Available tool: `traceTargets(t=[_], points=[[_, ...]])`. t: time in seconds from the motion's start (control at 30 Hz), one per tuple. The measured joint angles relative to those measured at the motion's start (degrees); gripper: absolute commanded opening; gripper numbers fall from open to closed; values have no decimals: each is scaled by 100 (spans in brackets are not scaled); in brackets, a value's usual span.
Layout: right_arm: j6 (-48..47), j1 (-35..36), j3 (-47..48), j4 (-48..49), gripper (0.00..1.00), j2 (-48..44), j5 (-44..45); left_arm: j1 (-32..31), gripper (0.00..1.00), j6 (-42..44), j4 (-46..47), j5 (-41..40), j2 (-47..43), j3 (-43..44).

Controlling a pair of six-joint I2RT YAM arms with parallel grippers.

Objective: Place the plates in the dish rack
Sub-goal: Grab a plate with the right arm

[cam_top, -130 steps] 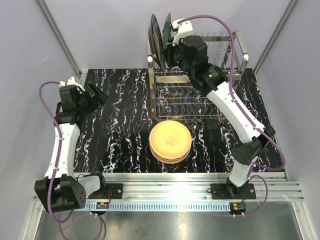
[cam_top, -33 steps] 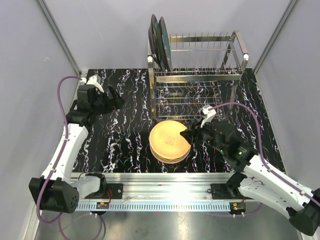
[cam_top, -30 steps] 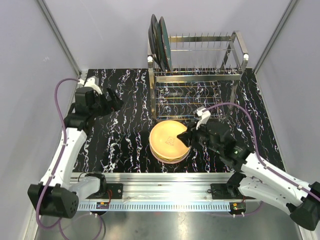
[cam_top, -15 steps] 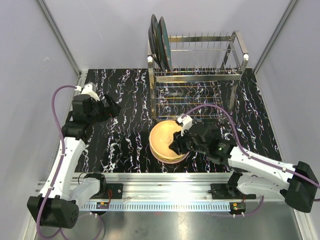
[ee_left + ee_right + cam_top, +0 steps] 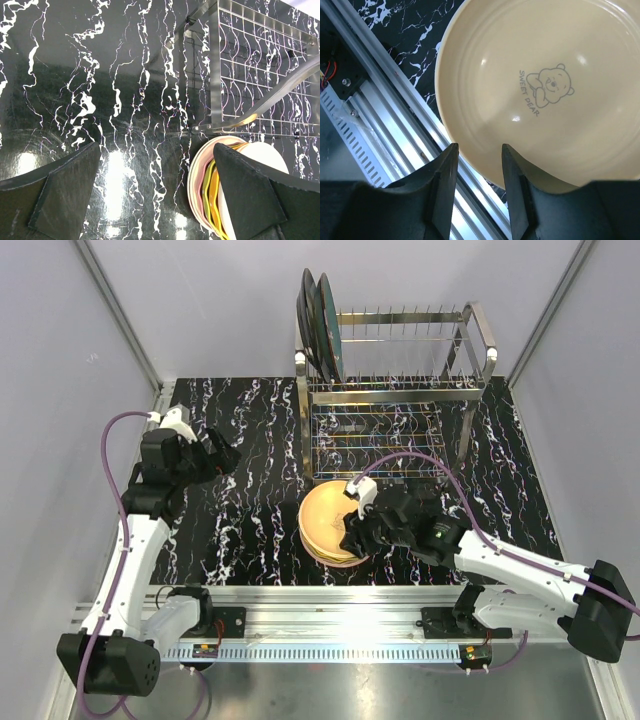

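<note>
Right jaws are hovering parted over the near rim of the top plate (image 5: 520,40), not gripping it. The plate is round, with a glossy cream glaze and a small bear print (image 5: 547,87) at centre. It's sitting on the stack (image 5: 322,518) on the black marble-pattern bench (image 5: 240,440), just in front of the rack (image 5: 400,390). Pink, yellow and orange rims are showing at the stack's side. The rack is shiny chrome wire with thin upright tines and tubular end loops. Three dark plates (image 5: 320,320) are standing on edge at its left end. Left jaws are hanging wide apart over the bench, left of the stack.
</note>
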Motion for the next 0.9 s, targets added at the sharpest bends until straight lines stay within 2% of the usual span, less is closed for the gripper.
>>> traceTargets(t=[0.53,0.63,0.8,0.83,0.9], points=[[-227,92,-2,-37,49,240,-229,66,99,-20,7,111,0,0],[-258,103,-2,-39,45,369,-232,68,99,-20,7,133,0,0],[-286,153,-2,-33,32,474,-240,107,99,-20,9,160,0,0],[-291,157,-2,-33,32,474,-238,109,99,-20,9,166,0,0],[-291,166,-2,-33,41,474,-238,116,99,-24,9,177,0,0]])
